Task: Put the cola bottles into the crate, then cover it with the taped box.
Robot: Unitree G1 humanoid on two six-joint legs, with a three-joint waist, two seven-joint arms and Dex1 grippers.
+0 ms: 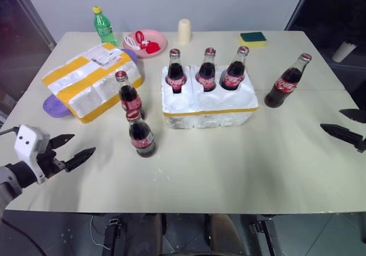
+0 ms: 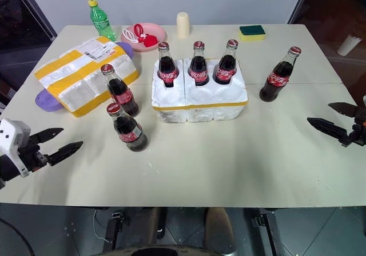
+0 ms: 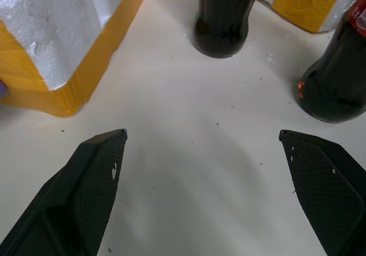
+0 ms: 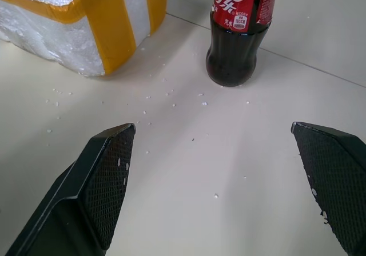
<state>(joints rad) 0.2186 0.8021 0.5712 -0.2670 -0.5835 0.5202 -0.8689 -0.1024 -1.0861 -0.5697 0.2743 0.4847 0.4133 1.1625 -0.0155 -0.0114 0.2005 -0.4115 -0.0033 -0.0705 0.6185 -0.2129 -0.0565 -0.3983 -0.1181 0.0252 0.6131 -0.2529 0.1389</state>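
Observation:
The white foam crate (image 1: 209, 108) with a thin yellow band stands mid-table. Three cola bottles (image 1: 206, 69) stand in its back wells; the front wells are empty. Two more cola bottles (image 1: 141, 134) stand on the table left of the crate, and one (image 1: 287, 82) stands to its right. The taped box (image 1: 94, 82), with wide yellow bands and a label, lies at the far left. My left gripper (image 1: 83, 143) hovers open near the front left, facing the two loose bottles (image 3: 222, 19). My right gripper (image 1: 330, 119) hovers open at the right edge, facing the lone bottle (image 4: 240, 33).
At the back stand a green plastic bottle (image 1: 104, 26), a pink dish (image 1: 160, 39) with red and white items, a cream cup (image 1: 183, 31) and a green-yellow sponge (image 1: 253, 38). A purple object (image 1: 54, 105) lies under the taped box. The front half of the table is open room.

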